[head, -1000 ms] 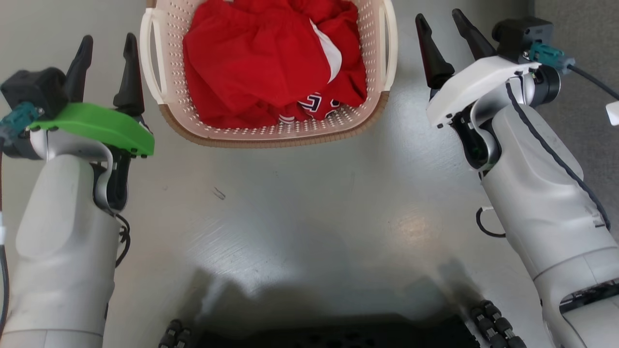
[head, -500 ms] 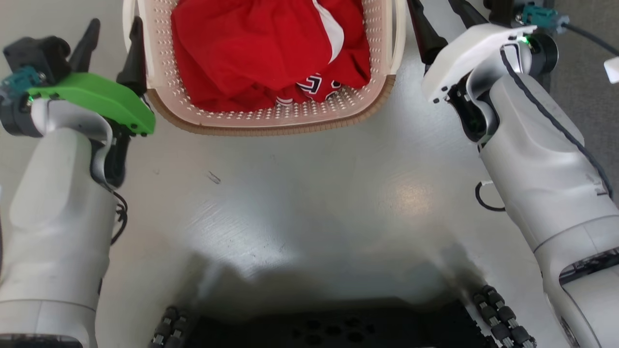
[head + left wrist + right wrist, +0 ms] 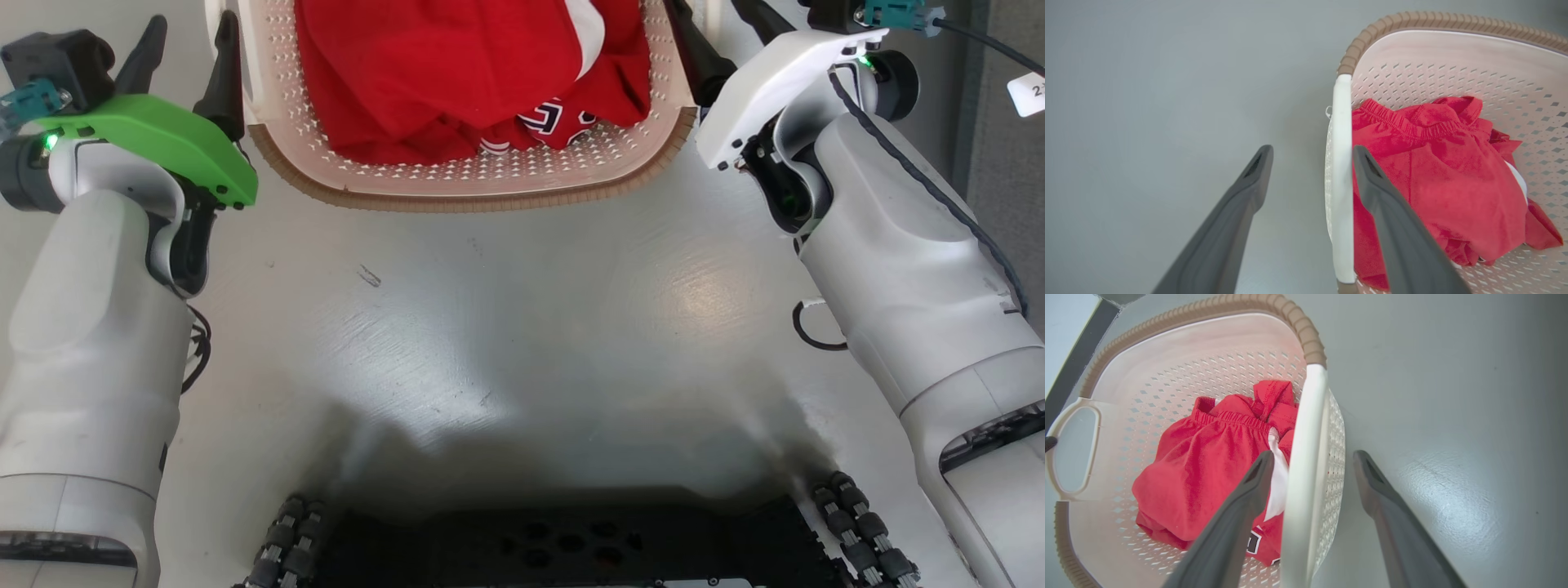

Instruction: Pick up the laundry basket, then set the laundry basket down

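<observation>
The laundry basket point(image 3: 465, 200), cream with a brown woven rim, stands on the grey floor at the top of the head view and holds red clothes point(image 3: 457, 73). My left gripper point(image 3: 186, 53) is open at its left side. In the left wrist view the left gripper point(image 3: 1312, 153) straddles the white loop handle point(image 3: 1341, 175), one finger outside the laundry basket point(image 3: 1412, 18) and one over the clothes. My right gripper point(image 3: 722, 33) is open at the right side. In the right wrist view the right gripper point(image 3: 1313, 456) straddles the other handle point(image 3: 1304, 477), not closed on it.
My dark wheeled base point(image 3: 563, 547) fills the bottom of the head view. Bare glossy grey floor point(image 3: 506, 327) lies between it and the basket. A darker strip of carpet point(image 3: 1012, 163) and a white cable tag point(image 3: 1029, 94) sit at the far right.
Both grippers have moved down to straddle the basket's two side handles. The head view has shifted too, so the basket sits higher in it.
</observation>
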Robot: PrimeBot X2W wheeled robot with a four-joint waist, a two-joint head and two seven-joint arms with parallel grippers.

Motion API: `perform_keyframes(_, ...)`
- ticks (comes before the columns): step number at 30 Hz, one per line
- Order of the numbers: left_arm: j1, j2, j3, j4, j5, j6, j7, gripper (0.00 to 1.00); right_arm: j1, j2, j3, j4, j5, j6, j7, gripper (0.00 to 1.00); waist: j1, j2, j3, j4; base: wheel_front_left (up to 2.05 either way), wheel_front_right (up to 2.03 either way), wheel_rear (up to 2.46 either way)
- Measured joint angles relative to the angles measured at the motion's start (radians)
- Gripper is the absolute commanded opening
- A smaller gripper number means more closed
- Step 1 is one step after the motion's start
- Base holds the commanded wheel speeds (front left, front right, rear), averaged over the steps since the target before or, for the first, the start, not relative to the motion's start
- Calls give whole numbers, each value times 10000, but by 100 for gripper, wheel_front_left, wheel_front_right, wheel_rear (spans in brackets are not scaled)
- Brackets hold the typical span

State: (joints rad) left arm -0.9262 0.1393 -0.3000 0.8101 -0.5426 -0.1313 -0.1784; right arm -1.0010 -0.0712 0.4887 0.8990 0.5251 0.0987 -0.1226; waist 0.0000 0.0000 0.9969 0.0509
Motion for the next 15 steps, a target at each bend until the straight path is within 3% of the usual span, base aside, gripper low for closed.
perform_keyframes(15,-422,-23,-851,667,-602,0,205,100,-373,0,694,560,738,67,4,100,0,0,205,132,0,0,0)
